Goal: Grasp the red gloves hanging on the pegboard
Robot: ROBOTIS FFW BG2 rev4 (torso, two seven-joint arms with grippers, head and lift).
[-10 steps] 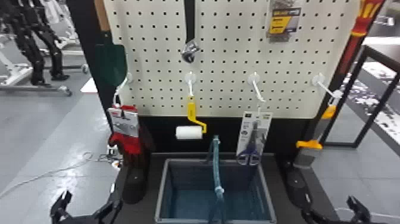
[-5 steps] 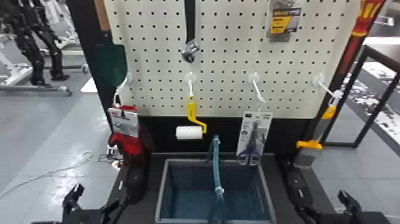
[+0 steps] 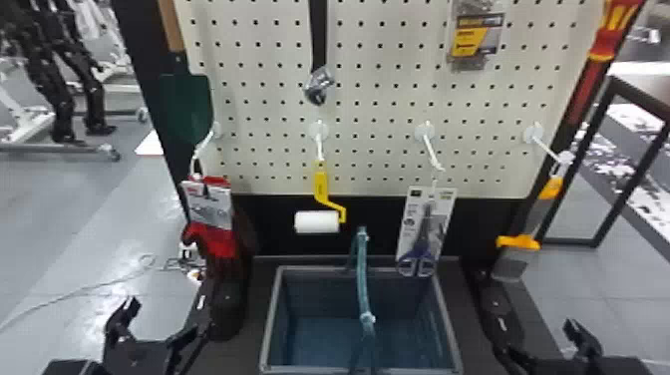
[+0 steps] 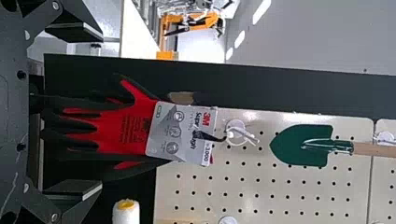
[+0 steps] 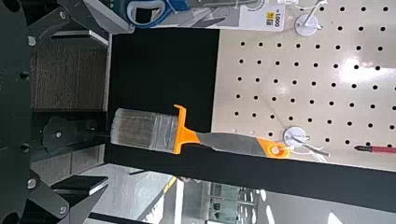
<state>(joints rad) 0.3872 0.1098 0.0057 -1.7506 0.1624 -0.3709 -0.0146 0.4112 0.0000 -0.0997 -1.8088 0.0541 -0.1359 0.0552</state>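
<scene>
The red gloves (image 3: 209,239) with black fingertips and a grey card tag hang from a white hook at the pegboard's (image 3: 379,90) lower left. My left gripper (image 3: 157,324) is open, low and to the left of them, short of the gloves. In the left wrist view the gloves (image 4: 112,130) hang straight ahead between the open fingers (image 4: 70,196), farther off and untouched, with their hook (image 4: 238,135) beyond. My right gripper (image 3: 543,346) is open at the bottom right, and in the right wrist view the gripper (image 5: 106,112) faces an orange-handled paint brush (image 5: 154,133).
A blue-grey basket (image 3: 271,309) with an upright handle stands below the board's middle. A yellow paint roller (image 3: 319,222), scissors on a card (image 3: 423,234), a paint brush (image 3: 518,244) and a green trowel (image 3: 187,107) hang on the board. Open grey floor lies left.
My left gripper has shifted right, toward the gloves. The right gripper has moved left. The gloves hang as before.
</scene>
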